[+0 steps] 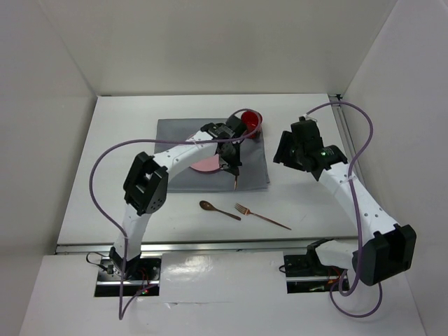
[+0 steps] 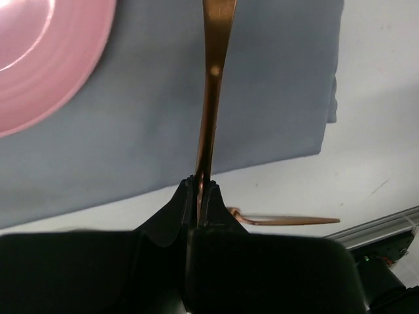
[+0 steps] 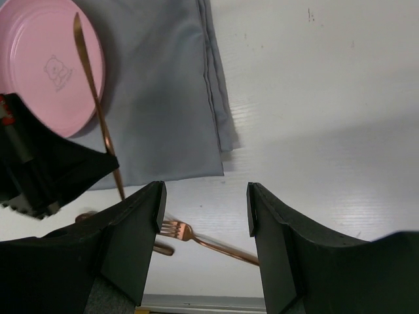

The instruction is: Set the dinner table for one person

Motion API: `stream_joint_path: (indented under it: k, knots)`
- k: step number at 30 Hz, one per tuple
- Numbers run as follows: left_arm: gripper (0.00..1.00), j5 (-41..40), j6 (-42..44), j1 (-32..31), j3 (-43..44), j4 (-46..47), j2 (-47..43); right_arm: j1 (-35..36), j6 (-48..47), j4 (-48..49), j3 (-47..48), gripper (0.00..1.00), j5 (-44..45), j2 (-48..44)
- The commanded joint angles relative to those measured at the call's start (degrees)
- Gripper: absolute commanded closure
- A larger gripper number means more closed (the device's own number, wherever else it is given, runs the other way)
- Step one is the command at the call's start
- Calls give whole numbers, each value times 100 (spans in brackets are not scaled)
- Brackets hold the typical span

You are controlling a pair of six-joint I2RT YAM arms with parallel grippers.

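My left gripper [image 1: 231, 162] [image 2: 200, 186] is shut on a copper knife [image 2: 213, 85], holding it by the handle above the grey cloth [image 1: 252, 164] just right of the pink plate [image 1: 205, 166]. The knife also shows in the right wrist view [image 3: 98, 111], slanting across the plate [image 3: 46, 65]. A copper spoon [image 1: 218, 209] and a copper fork [image 1: 262, 217] lie on the white dinner table [image 1: 315, 203] in front of the cloth. My right gripper [image 1: 288, 159] [image 3: 204, 196] is open and empty, above the table to the right of the cloth, with the fork [image 3: 196, 239] below it.
A red cup [image 1: 252, 120] stands at the cloth's far right corner, behind the left wrist. A metal rail [image 1: 210, 245] runs along the table's near edge. White walls enclose the left, back and right sides.
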Motion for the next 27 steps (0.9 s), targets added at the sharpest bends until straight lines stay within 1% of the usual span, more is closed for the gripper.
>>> stream_joint_path:
  k: [1, 5, 9, 11, 13, 19, 20, 21, 22, 24, 26, 27]
  knots:
    - [100, 408, -435, 43, 360, 500, 231, -35, -40, -215, 68, 36, 179, -208]
    - [100, 461, -488, 43, 852, 405, 767, -35, -40, -277, 68, 36, 231, -270]
    - [100, 469, -558, 43, 1555, 247, 1434, -35, -40, -382, 68, 36, 232, -375]
    - [100, 400, -620, 43, 1853, 185, 1620, -88, -40, -435, 15, 36, 232, -427]
    - [100, 399, -734, 96, 1916, 123, 1786, -88, -40, -496, 15, 36, 284, -428]
    - [100, 346, -848, 149, 1916, 70, 1893, -88, -40, -550, 15, 36, 337, -481]
    - [98, 346, -849, 149, 1916, 70, 1893, -88, -40, -550, 15, 36, 337, -481]
    - [90, 346, -849, 149, 1916, 70, 1893, -88, -40, -550, 67, 36, 337, -481]
    - [71, 346, -849, 149, 1916, 70, 1893, -88, -40, -550, 68, 36, 337, -481]
    - [56, 460, -778, 149, 1864, 123, 1893, -88, 12, -602, 128, 36, 284, -481]
    - [44, 513, -708, 149, 1864, 175, 1893, -88, 13, -602, 129, 36, 284, -481]
    - [41, 513, -638, 149, 1864, 176, 1762, -88, 13, -602, 190, 36, 284, -481]
